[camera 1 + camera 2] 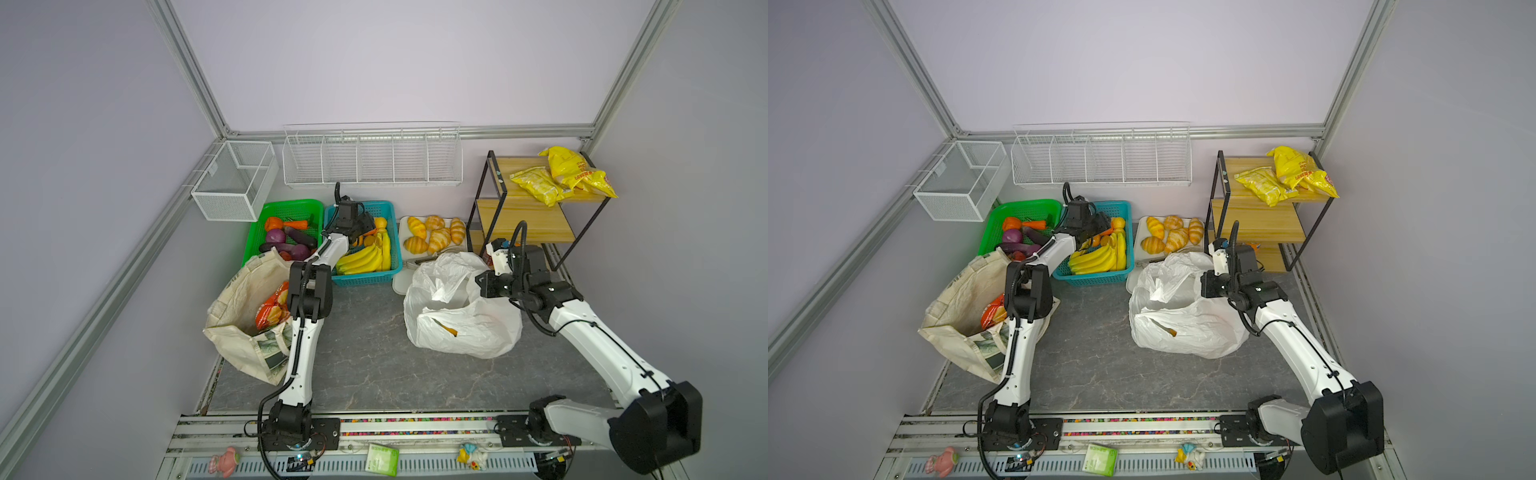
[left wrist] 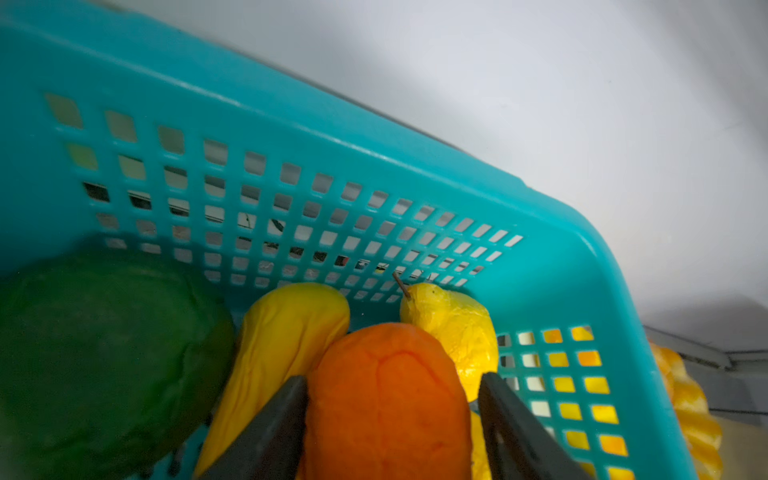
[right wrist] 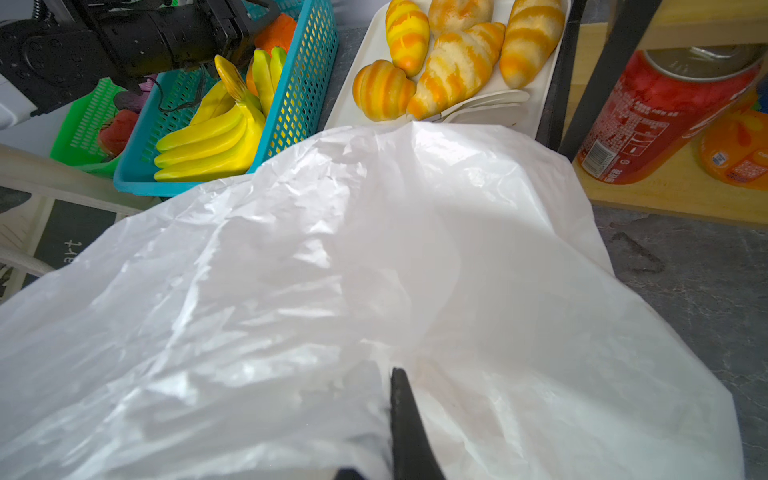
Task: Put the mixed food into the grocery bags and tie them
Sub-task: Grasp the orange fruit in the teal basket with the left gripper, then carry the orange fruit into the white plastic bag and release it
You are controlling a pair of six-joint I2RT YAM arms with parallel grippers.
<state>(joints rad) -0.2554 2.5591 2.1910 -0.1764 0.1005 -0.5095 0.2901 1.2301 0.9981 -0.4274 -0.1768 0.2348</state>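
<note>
My left gripper (image 1: 365, 226) reaches into the blue basket (image 1: 365, 279). In the left wrist view its jaws (image 2: 392, 382) are open and straddle an orange toy fruit (image 2: 386, 419): one finger touches it, the other stands a sliver off. A yellow pear (image 2: 453, 328) and another yellow fruit (image 2: 291, 332) lie beside it. The cream canvas tote (image 1: 237, 303) stands open at the left with a red snack packet (image 1: 272, 309) inside. My right gripper (image 1: 483, 283) is shut on the rim of the white plastic bag (image 1: 461, 328), one finger hidden under the film (image 3: 388, 374). Something orange (image 1: 448, 330) shows through the bag.
A bunch of bananas (image 1: 365, 255) fills the blue basket's front. A green basket (image 1: 254, 245) of vegetables stands behind the tote. Croissants (image 1: 434, 235) lie on a white tray (image 1: 400, 284). The wooden shelf (image 1: 523, 216) carries yellow snack packets (image 1: 561, 174) and a red can (image 3: 660, 112). Wire baskets (image 1: 374, 156) hang on the back wall.
</note>
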